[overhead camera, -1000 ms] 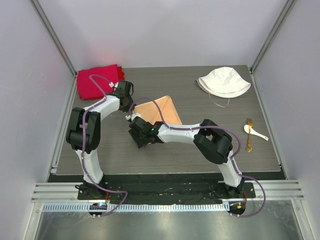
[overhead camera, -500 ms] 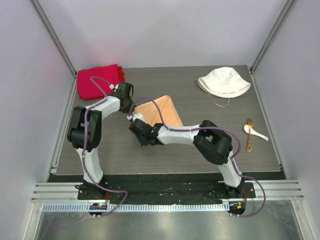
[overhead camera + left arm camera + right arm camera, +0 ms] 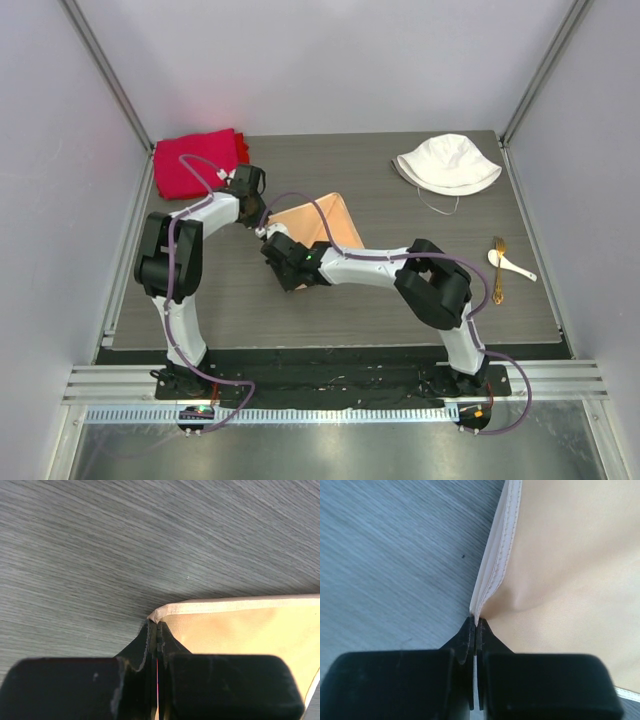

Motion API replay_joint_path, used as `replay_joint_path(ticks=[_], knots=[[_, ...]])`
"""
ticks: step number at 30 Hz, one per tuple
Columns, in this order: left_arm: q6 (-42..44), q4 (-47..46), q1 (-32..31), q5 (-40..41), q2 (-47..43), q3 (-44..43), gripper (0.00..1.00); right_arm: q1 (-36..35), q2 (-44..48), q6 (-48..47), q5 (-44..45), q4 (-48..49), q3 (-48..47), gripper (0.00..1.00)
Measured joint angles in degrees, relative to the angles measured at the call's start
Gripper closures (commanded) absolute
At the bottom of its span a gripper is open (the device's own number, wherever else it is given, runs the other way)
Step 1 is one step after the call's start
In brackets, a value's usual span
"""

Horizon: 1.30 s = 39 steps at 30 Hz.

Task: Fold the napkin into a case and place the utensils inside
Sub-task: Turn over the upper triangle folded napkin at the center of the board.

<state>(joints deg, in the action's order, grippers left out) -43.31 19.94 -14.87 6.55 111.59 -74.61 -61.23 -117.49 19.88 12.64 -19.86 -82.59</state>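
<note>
Both grippers are clamped on the napkin [image 3: 318, 222], which lies a little left of the middle of the table [image 3: 400, 300], well short of a case. From the top it shows as a flat peach shape with one corner pointing to the far side, and the right arm crosses over its near part. The left gripper [image 3: 156, 628] has its jaws pressed together with no gap, pinching the hemmed left corner. In its wrist view the cloth spreads away to the right, lying on the grey wood. The right gripper [image 3: 476, 622] is closed just as tightly on a stitched hem along an edge. Two layers of hem sit one over the other there, and the satin puckers slightly beside the tips. In the top view the two grippers sit just beside each other at the napkin's left end, though whether they touch cannot be told. A white spoon [image 3: 512, 265] and a gold fork [image 3: 498, 272] lie together near the table's right edge, well apart from the napkin, the spoon's bowl against the fork. A white hat [image 3: 447, 163] rests at the far right and a red cloth [image 3: 195, 163] at the far left corner
</note>
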Motion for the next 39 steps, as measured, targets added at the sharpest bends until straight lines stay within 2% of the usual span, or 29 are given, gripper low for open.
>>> replay_joint_path(ticks=[12,24,30,35,39], knots=[[-0.90,0.20,0.55,0.13,-3.30,1.09,1.00,4.20,5.62,2.73,-11.34,0.85,0.98,0.99],[-1.73,9.25,2.75,5.66,-18.25,0.74,1.00,4.59,6.27,8.70,-28.24,7.63,0.28,0.99],[2.25,16.63,4.20,12.17,-27.50,-0.44,1.00,2.40,6.10,14.80,-36.52,14.43,-4.55,0.99],[5.51,21.84,4.50,16.92,-36.09,-4.09,1.00,-0.50,3.17,24.02,-43.93,26.73,-10.69,0.99],[8.87,24.55,4.68,19.17,-40.39,-8.31,1.00,-1.11,1.49,31.91,-47.15,37.92,-10.58,0.99]])
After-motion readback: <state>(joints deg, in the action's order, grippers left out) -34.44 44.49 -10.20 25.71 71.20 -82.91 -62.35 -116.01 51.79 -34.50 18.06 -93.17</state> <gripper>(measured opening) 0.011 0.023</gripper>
